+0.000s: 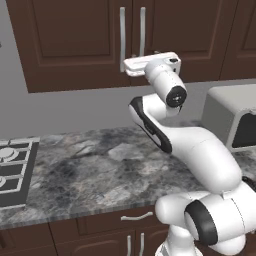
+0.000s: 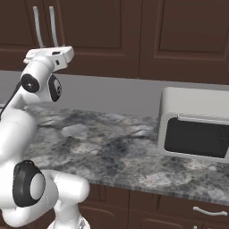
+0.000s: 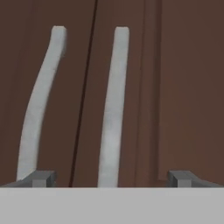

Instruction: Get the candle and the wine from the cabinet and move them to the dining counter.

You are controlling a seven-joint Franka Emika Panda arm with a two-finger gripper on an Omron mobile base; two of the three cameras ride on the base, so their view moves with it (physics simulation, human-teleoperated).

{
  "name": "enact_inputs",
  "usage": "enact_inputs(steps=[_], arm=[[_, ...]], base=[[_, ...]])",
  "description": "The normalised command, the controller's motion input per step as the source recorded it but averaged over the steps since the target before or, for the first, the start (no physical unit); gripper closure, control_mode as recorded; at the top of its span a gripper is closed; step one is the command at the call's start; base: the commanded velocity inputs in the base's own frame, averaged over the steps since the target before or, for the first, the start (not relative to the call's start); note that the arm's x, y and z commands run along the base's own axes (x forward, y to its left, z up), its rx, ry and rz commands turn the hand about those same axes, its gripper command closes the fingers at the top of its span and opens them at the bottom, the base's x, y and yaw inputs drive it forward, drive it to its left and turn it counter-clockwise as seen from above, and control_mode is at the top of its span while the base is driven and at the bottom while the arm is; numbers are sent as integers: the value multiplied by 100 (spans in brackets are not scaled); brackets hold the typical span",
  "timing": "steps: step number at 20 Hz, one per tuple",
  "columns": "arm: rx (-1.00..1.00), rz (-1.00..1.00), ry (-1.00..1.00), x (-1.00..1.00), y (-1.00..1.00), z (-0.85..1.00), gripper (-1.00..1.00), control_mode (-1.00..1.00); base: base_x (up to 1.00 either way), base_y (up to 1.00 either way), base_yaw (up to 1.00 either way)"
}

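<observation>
With both doors of the cabinet (image 3: 183,87) shut and the candle and wine presumably behind them, the end effector (image 3: 109,178), jaws wide, faces the left handle (image 3: 37,109) and right handle (image 3: 114,109), the latter between its fingertips, so next it likely advances and closes.

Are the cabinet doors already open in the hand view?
No, both doors of the cabinet are shut, their silver handles side by side ahead of the open pincer.
</observation>
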Motion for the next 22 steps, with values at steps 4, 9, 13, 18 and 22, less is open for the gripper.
enact_inputs(steps=[4,9,13,18,22], arm=[[0,0,0,36,17,0,-100,-100],[0,0,0,39,1,0,-100,-100],[0,0,0,40,0,0,-100,-100],[0,0,0,23,0,0,100,-100],[0,0,0,0,0,0,100,-100]], base=[[0,0,0],[0,0,0],[0,0,0],[0,0,0],[0,0,0]])
